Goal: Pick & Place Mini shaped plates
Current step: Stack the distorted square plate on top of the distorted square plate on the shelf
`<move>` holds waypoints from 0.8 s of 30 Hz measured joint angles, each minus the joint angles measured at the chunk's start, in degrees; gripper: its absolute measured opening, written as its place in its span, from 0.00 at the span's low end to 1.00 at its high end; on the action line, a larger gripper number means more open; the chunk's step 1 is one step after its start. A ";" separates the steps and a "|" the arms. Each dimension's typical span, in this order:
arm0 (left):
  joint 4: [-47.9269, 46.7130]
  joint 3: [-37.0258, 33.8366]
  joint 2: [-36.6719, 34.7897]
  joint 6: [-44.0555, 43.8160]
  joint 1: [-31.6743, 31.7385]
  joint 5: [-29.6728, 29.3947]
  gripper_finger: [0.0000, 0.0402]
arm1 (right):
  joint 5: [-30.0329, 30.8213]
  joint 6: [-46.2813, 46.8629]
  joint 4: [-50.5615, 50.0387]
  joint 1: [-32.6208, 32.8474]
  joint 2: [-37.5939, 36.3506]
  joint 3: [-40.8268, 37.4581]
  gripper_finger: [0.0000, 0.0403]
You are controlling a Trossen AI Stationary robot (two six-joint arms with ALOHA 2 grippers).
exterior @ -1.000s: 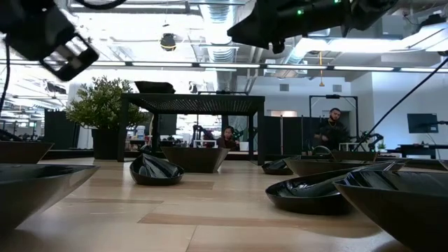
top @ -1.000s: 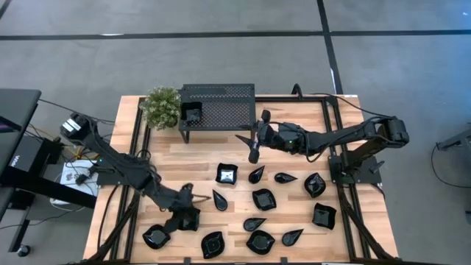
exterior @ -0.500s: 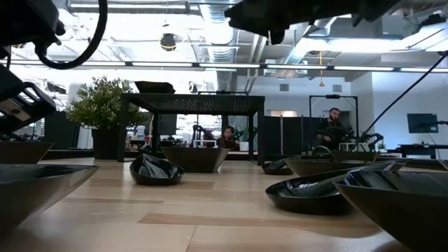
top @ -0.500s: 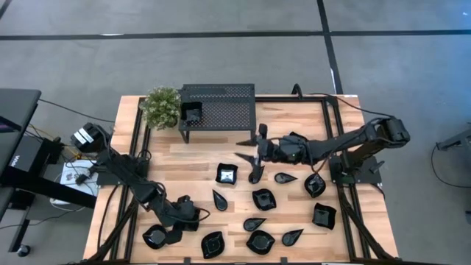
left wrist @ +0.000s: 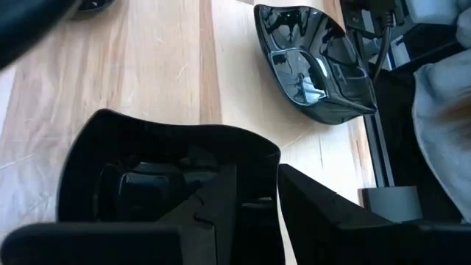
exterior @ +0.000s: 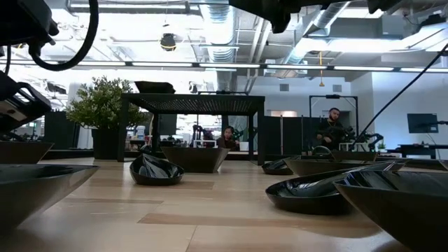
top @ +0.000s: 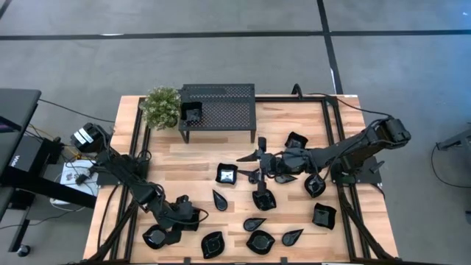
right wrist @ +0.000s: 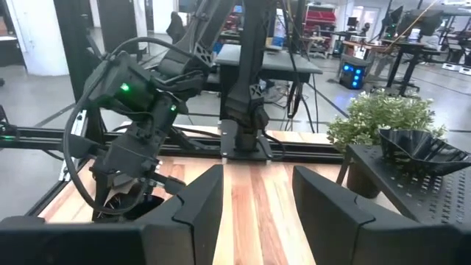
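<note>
Counted from above, fourteen small glossy black plates lie clear of the tools: thirteen on the wooden worktop and one on the stand.

At the lower left of the high view the left tool is down at the worktop. Its wrist view shows its fingers close together, part open around the rim of a fifteenth dark plate. One scalloped plate lies just beside it, toward the bottom left corner.

At the upper left stands one potted plant. Touching its right side is one black perforated stand, with a single plate on its left end.

In the middle sit one square plate and one leaf plate lower left of it. Along the bottom edge lie four more: two scalloped ones and two leaf-shaped ones.

The right tool hangs at mid-frame just right of the square plate, above the plates there. Its fingers stand part open with nothing between them.

Right of it lie five plates, one of them square at the upper right, apart from the rest.

In the low view, two people show in the room behind
</note>
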 joint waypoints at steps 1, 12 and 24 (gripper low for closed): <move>0.00 0.00 0.00 -0.09 -0.13 0.00 0.26 | 0.00 0.05 0.00 0.00 0.00 0.02 0.39; -0.25 0.00 0.00 -0.15 -2.60 -1.88 0.26 | 0.02 0.13 -0.02 0.00 -0.02 0.00 0.39; -0.59 -0.94 0.07 0.25 -3.40 -3.82 0.26 | 0.04 0.13 -1.01 0.28 -0.04 0.00 0.39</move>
